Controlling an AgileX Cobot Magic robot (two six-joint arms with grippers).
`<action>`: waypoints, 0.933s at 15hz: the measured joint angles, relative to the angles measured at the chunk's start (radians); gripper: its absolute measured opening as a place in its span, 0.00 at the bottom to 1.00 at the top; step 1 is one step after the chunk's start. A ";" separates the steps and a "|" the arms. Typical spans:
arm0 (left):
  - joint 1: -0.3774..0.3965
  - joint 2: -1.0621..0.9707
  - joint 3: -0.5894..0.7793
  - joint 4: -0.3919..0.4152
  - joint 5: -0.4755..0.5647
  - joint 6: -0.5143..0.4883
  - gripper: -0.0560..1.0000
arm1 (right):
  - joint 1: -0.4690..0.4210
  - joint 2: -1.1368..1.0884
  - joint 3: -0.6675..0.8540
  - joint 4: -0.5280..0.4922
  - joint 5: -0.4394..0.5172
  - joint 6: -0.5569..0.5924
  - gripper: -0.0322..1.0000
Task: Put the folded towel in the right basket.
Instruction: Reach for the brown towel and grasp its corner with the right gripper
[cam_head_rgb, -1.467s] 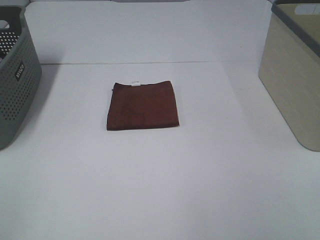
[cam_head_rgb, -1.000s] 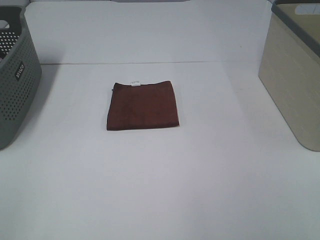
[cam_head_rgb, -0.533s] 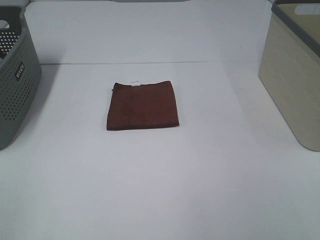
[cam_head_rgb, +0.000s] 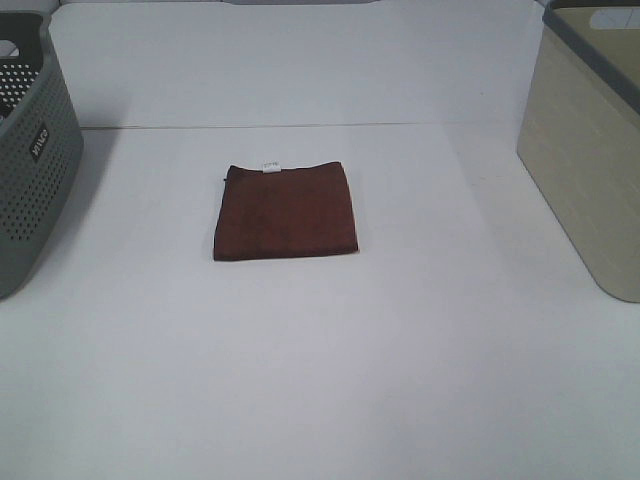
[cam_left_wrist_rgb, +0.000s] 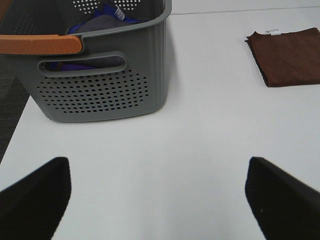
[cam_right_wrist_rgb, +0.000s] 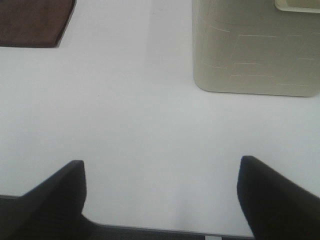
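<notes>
The folded brown towel (cam_head_rgb: 286, 211) lies flat on the white table, a little left of the middle, with a small white tag on its far edge. It also shows in the left wrist view (cam_left_wrist_rgb: 287, 55) and in the right wrist view (cam_right_wrist_rgb: 34, 22). The beige right basket (cam_head_rgb: 590, 140) stands at the table's right edge; it also shows in the right wrist view (cam_right_wrist_rgb: 252, 47). My left gripper (cam_left_wrist_rgb: 157, 197) is open and empty near the table's front left. My right gripper (cam_right_wrist_rgb: 161, 197) is open and empty near the front right. Neither gripper shows in the high view.
A grey perforated basket (cam_head_rgb: 28, 160) stands at the left edge; the left wrist view shows its orange handle (cam_left_wrist_rgb: 40, 44) and blue and grey cloth (cam_left_wrist_rgb: 102, 17) inside. A white back wall (cam_head_rgb: 300, 60) runs behind the table.
</notes>
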 joint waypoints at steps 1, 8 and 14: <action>0.000 0.000 0.000 0.000 0.000 0.000 0.89 | 0.000 0.000 0.000 0.000 0.000 0.000 0.81; 0.000 0.000 0.000 0.000 0.000 0.000 0.89 | 0.000 0.000 0.000 0.000 0.000 0.000 0.81; 0.000 0.000 0.000 0.000 0.000 0.000 0.89 | 0.000 0.000 0.000 0.000 0.000 0.000 0.81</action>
